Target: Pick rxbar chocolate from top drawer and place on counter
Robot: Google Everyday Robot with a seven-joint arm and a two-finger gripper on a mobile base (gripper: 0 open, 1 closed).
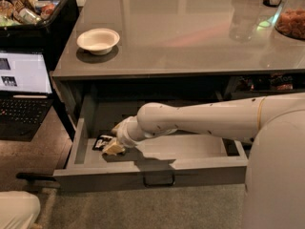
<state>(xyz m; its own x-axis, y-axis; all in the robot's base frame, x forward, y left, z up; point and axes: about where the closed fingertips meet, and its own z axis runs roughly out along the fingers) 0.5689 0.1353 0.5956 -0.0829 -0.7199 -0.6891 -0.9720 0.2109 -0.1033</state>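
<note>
The top drawer [152,171] is pulled open below the counter [190,32]. The rxbar chocolate [102,141], a flat black wrapper with white lettering, lies at the drawer's front left. My white arm reaches in from the right. My gripper [113,148] is low inside the drawer, right at the bar's right end, with its yellowish fingertips touching or overlapping the wrapper. Part of the bar is hidden behind the gripper.
A white bowl [98,40] sits on the counter's left. A glass jar of orange snacks [290,20] stands at the right. A black bin of mixed snack packets [28,8] and an open laptop [21,87] are at the left.
</note>
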